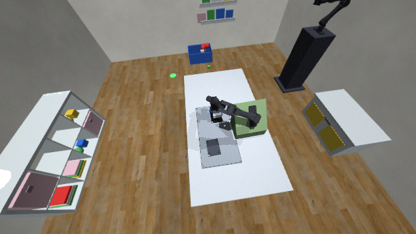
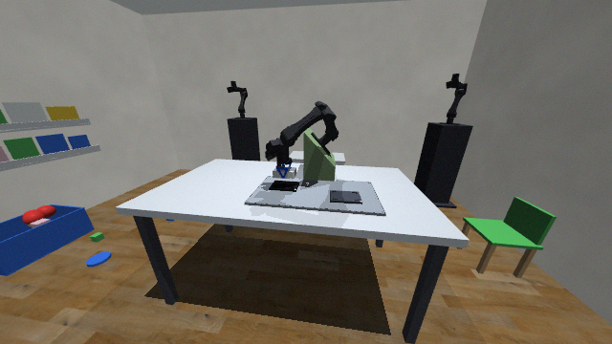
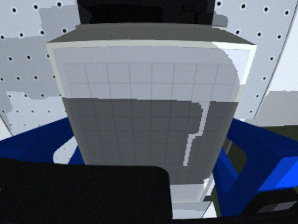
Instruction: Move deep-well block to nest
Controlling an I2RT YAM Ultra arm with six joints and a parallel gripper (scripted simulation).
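My gripper (image 2: 283, 169) is shut on the white deep-well block (image 2: 283, 171) and holds it a little above the black plate nest N1 (image 2: 283, 185). In the wrist view the block (image 3: 149, 110) fills the middle, upright between the blue fingers, with the dark nest N1 (image 3: 147, 6) beyond it on the dotted grey baseplate. In the overhead view the gripper (image 1: 214, 114) hovers over N1, and the block is mostly hidden under it. The dark plate nest N2 (image 1: 213, 147) lies empty nearer the front of the baseplate; it also shows in the side view (image 2: 345, 196).
A green wedge-shaped stand (image 1: 250, 118) holds the arm's base, right beside the grey baseplate (image 1: 218, 138) on the white table. Two black pedestals with other arms (image 2: 442, 158) stand behind the table. A green chair (image 2: 513, 229) is off to the side.
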